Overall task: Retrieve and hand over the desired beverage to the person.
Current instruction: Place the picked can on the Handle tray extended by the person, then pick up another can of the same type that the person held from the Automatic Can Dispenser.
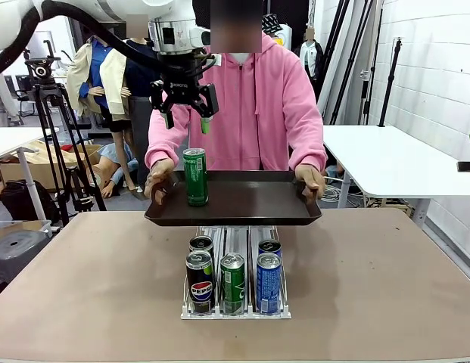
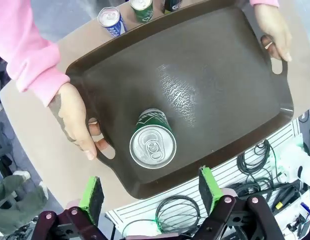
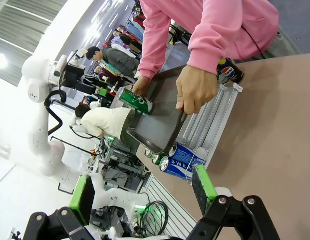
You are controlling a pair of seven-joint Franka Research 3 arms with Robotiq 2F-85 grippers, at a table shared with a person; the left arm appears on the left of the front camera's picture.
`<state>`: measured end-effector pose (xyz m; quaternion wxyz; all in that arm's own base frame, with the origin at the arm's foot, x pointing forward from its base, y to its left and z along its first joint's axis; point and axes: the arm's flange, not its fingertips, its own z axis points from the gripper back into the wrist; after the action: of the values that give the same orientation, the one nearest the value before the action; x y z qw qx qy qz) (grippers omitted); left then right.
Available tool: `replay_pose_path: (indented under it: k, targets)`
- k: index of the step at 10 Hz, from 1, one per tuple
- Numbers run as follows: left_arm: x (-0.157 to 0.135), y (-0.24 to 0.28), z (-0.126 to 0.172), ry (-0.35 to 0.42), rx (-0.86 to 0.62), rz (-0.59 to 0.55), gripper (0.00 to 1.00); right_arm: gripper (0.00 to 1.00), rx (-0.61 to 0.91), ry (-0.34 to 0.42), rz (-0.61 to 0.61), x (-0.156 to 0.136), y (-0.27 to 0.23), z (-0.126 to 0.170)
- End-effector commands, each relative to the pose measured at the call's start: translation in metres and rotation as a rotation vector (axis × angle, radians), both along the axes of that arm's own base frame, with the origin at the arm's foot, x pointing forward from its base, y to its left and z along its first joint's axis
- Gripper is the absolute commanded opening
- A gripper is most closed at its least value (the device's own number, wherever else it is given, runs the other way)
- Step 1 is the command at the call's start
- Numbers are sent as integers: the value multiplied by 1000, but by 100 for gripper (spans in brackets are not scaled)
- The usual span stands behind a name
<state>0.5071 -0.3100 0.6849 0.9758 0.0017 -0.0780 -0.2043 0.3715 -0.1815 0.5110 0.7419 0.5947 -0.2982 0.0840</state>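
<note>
hovering left gripper [image 1: 187, 119], fingers [image 2: 92, 195] wide and empty, over green can [image 1: 194, 177] standing on tray [image 1: 235, 219] being held level by person's hands [image 1: 157, 181], steadying it.

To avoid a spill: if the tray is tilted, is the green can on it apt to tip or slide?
Probably tips easily: the green can stands tall and narrow. It may slide too; the tray looks smooth.

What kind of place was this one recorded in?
Probably a robotics lab or test studio rather than a real café: a camera tripod stands beside the table, loose cables lie on the floor, and a plain white worktable sits off to the side.
</note>
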Motion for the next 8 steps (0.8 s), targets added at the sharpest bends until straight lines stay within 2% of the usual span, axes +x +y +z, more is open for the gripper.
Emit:
replay_pose_path:
  k: [1, 8]
  targets:
    - [3, 1, -3, 11, 2, 2, 100, 100, 11, -9, 9, 0, 0, 0]
    - [3, 1, -3, 11, 2, 2, 100, 100, 11, -9, 9, 0, 0, 0]
